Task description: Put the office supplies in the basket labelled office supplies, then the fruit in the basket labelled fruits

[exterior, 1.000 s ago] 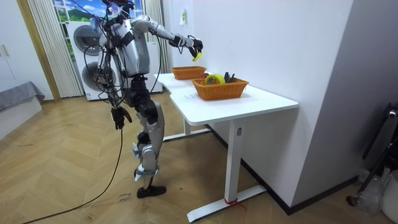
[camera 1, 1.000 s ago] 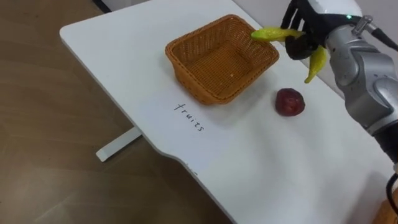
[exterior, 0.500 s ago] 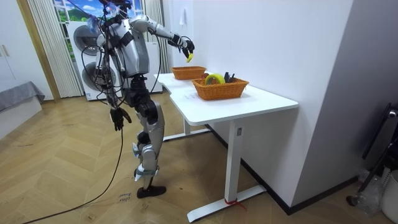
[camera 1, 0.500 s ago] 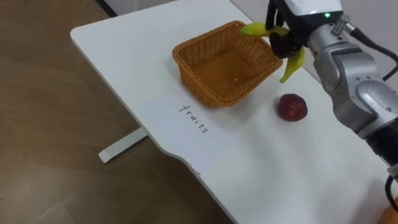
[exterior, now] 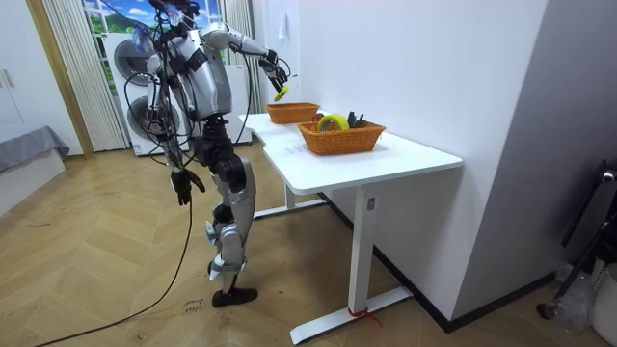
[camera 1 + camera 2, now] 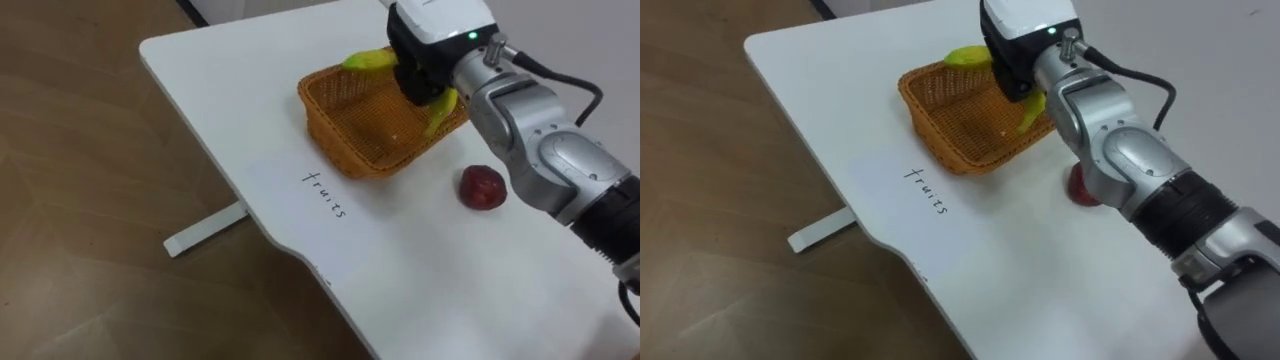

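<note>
White table [image 6: 420, 290] sweeps from the near right to its far left corner, its white foot [image 6: 205, 228] flat on the wood floor [image 6: 80, 150]. On the far part of the top sits a wicker basket [image 6: 335, 140], upright. To its right and a touch nearer, a dark red fruit [image 6: 483, 187] rests on the bare top, apart from the basket. Just near of the basket there's a handwritten label [image 6: 326, 193] (inked on a sheet of paper). In the room view, a second basket [image 5: 342, 138] stands on the white top nearer the camera.
</note>
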